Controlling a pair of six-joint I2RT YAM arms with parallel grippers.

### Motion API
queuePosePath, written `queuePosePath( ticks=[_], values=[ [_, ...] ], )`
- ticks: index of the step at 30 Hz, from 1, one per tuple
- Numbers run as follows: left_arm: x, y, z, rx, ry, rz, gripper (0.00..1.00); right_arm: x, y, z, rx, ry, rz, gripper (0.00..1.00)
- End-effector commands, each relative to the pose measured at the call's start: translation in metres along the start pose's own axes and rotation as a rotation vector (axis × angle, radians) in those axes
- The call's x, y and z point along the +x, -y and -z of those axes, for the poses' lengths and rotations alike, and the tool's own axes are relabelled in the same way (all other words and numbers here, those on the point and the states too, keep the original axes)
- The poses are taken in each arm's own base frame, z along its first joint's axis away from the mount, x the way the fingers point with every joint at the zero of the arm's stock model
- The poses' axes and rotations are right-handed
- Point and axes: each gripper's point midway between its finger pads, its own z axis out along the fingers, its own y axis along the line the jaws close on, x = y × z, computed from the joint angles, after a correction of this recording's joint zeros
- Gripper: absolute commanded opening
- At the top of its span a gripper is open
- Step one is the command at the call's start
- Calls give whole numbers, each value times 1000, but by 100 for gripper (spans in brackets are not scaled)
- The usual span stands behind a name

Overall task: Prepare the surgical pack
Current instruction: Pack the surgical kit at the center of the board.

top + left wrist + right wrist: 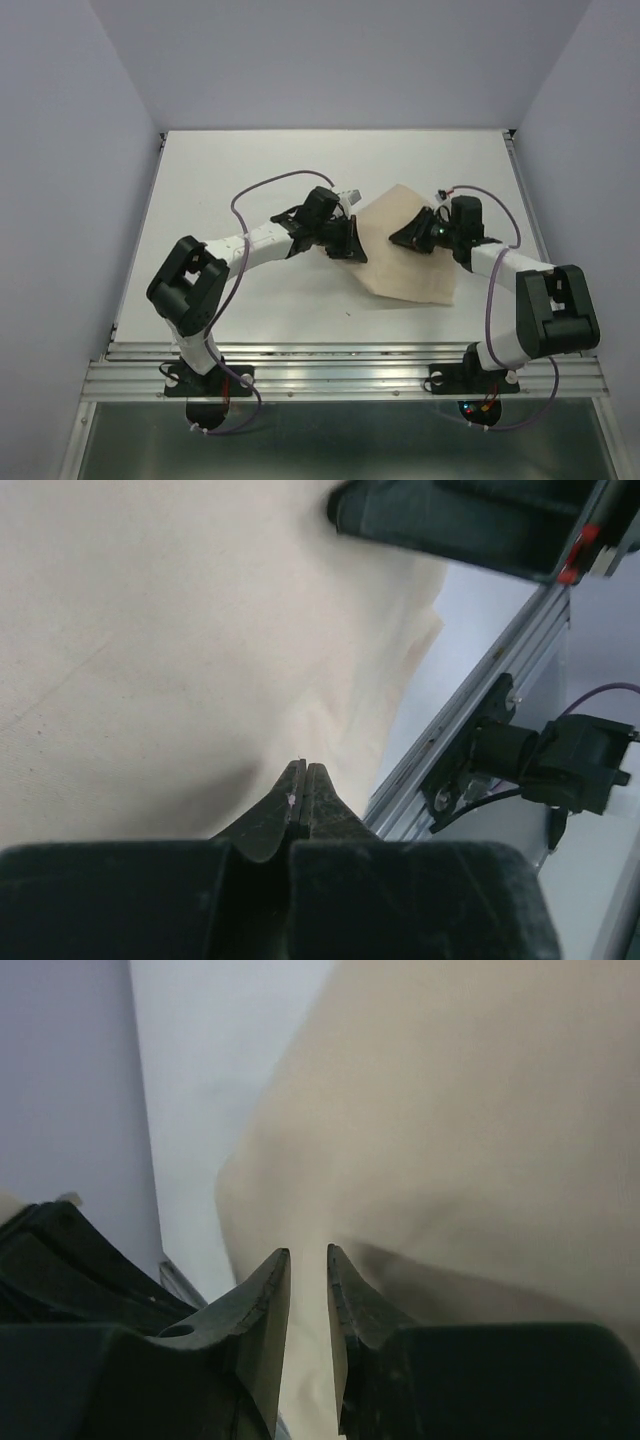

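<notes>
Nearest me, the two arm bases are sitting on the metal rail (340, 365) at the table's (250, 170) front edge. Both arms are reaching in to the beige cloth sheet (410, 265), which is lying rumpled right of the table's middle. From above, the left gripper (350, 242) is touching the sheet's left edge and the right gripper (415, 238) its far right part, but the jaws are too small there to read. The left wrist view is showing black fingers (292, 805) pressed together, with creases in the cloth running to their tips. The right wrist view is showing a narrow gap between its fingers (268, 1290), with cloth bulging just beyond; I cannot tell whether any is caught.
</notes>
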Motion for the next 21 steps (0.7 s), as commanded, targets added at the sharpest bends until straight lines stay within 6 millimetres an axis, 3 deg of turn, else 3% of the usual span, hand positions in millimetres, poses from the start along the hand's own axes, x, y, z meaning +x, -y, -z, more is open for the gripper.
queuePosePath(
  ticks=[1,3,5,7,8,10,11,12,14,16,21],
  values=[
    [31,-25,-19,-16,-77,21,0,64,58,2,94,-105,-124,27],
    [42,-32,-20,-17,-102,28,0,79,69,5,117,-138,-140,27],
    [44,-31,-18,-15,-104,20,0,78,63,10,120,-144,-126,27],
    [39,-27,-9,-22,-90,0,0,52,49,14,137,-77,-52,27],
    [35,-26,-5,-40,-86,-22,0,31,29,23,136,-32,3,28],
    [19,-19,7,-61,-41,-57,0,-3,23,34,217,78,58,29],
    [5,-22,14,-95,-13,-59,0,-10,18,42,246,102,71,30],
    [-5,-20,21,-97,14,-78,0,-42,17,54,284,196,85,30],
    [-25,-23,31,-103,58,-72,0,-63,26,62,314,248,64,30],
    [-43,-38,40,-124,98,-37,0,-79,32,64,306,255,35,30],
    [-67,-73,36,-167,151,35,0,-73,72,34,335,166,-13,29]
  ],
)
